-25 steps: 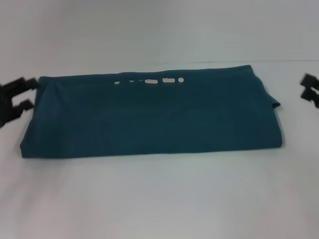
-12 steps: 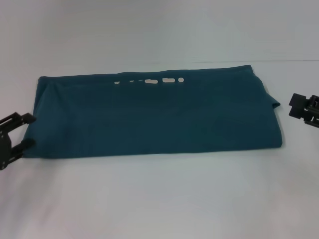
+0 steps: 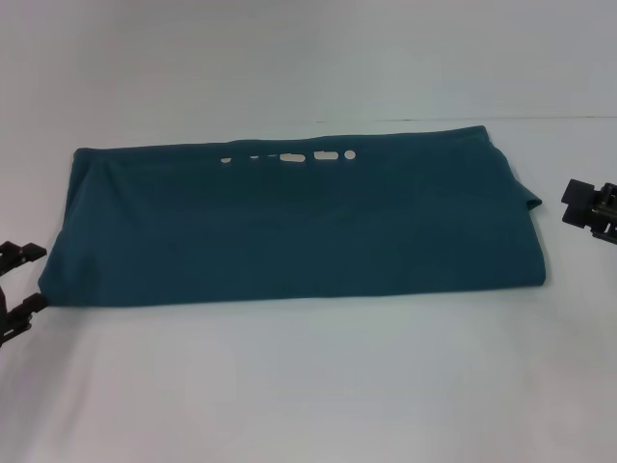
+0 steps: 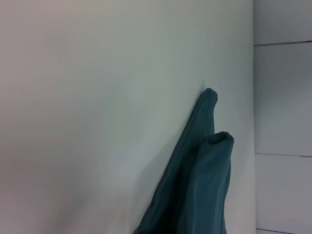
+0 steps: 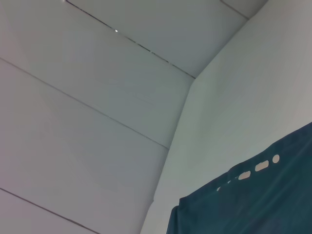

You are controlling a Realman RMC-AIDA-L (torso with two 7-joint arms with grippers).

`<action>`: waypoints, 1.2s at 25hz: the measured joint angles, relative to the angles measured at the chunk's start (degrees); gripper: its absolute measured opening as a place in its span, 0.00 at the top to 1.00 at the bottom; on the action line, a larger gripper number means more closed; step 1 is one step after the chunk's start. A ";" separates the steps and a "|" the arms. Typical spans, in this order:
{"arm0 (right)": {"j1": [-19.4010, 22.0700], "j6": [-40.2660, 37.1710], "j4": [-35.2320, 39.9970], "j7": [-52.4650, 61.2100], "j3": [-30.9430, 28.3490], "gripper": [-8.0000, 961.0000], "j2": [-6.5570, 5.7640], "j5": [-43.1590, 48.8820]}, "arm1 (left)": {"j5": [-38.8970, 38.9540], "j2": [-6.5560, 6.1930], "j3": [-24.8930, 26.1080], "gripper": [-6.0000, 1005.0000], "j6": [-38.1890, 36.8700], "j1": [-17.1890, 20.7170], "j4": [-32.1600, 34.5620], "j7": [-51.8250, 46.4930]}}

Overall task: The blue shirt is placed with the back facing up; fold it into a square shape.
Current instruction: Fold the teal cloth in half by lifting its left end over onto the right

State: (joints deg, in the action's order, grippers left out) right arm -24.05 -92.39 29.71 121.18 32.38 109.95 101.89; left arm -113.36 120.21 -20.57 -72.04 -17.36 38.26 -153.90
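Teal-blue shirt [image 3: 299,227] folded into a flat wide band, left gripper [image 3: 17,281] fingers spread, right's unclear.

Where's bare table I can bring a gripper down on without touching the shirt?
A wide bare strip of table runs along the near edge of the blue shirt, and another behind its far edge. The ends are tight: the left gripper, fingers open, sits right at the shirt's near left corner, and the right gripper hangs just off its right end.

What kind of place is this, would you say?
Probably a lab or test bench: a bare white table, plain panelled walls, and only a blue shirt between the left gripper and right gripper.
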 joint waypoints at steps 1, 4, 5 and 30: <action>0.01 0.08 -0.01 -0.01 0.01 0.33 0.00 0.00 | 0.45 0.11 0.00 0.27 0.01 -0.06 0.00 0.30; 0.17 0.40 -0.03 -0.04 0.09 0.33 0.00 0.00 | 1.78 0.42 0.01 0.27 0.24 -0.60 -0.01 0.68; 0.27 0.43 -0.05 -0.06 0.09 0.33 0.04 -0.01 | 1.87 0.45 -0.05 0.27 0.63 -0.85 -0.14 0.69; 0.68 0.29 -2.20 -1.50 -0.46 0.33 -0.17 -0.03 | -0.86 -0.13 0.47 0.28 2.27 0.93 -0.99 -2.65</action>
State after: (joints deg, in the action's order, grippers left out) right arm -23.37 -92.10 27.51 119.68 31.92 109.77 101.87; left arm -114.22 120.08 -20.10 -69.76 -16.43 37.27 -156.55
